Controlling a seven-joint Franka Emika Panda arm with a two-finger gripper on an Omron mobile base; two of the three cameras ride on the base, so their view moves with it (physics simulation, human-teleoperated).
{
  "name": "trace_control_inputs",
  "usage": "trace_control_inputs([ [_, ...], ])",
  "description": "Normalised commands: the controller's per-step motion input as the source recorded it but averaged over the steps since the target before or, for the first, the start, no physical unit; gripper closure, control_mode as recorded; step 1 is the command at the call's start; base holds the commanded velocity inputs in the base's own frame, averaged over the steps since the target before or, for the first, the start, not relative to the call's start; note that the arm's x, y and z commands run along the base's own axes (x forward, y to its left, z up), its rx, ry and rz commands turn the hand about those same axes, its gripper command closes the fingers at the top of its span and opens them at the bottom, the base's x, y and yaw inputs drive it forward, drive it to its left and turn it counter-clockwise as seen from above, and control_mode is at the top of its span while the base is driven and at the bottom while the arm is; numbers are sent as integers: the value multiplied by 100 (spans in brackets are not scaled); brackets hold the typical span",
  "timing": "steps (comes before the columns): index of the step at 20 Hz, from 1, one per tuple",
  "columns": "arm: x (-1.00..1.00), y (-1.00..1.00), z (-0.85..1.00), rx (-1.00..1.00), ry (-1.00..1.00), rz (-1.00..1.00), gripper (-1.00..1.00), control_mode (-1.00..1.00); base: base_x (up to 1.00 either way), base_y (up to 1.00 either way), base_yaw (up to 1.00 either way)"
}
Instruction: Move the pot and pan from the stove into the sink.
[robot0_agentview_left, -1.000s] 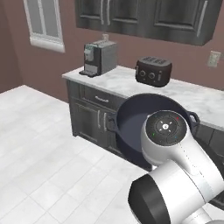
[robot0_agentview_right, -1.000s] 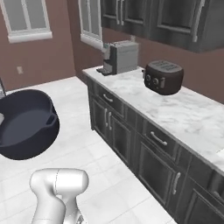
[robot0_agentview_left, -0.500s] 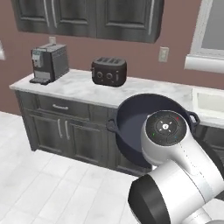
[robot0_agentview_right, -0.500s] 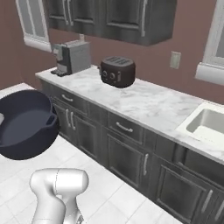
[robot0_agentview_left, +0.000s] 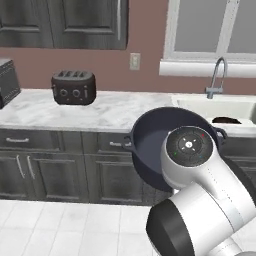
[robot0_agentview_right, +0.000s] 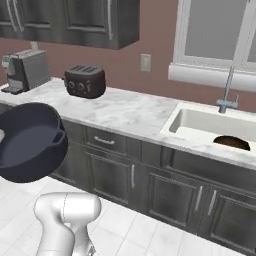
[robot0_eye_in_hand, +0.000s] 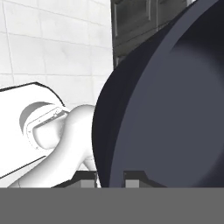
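While the toaster (robot0_agentview_left: 73, 87) stands at the left of the marble table (robot0_agentview_left: 100, 112), the pot (robot0_agentview_left: 160, 145) hangs roughly upright in mid-air before the dark cabinets (robot0_agentview_left: 55, 167), its rim clenched in the hand (robot0_eye_in_hand: 110, 178), whose two tips straddle the wall from above. Further right, the pan (robot0_agentview_right: 231, 142) lies inside the sink (robot0_agentview_right: 192, 122), under the faucet (robot0_agentview_right: 228, 87).

Matt dark pot (robot0_agentview_left: 155, 150) — smooth; veined marble counter (robot0_agentview_left: 100, 112); shiny metal faucet (robot0_agentview_left: 216, 75).
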Motion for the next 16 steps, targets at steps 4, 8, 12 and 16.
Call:
trace_control_inputs([
  [4,0,0,0,0,0,0,100,100,0,-17,-48],
  [8,0,0,0,0,0,0,100,100,0,-20,-48],
  [12,0,0,0,0,0,0,100,100,0,-21,-28],
  [16,0,0,0,0,0,0,100,100,0,0,0],
])
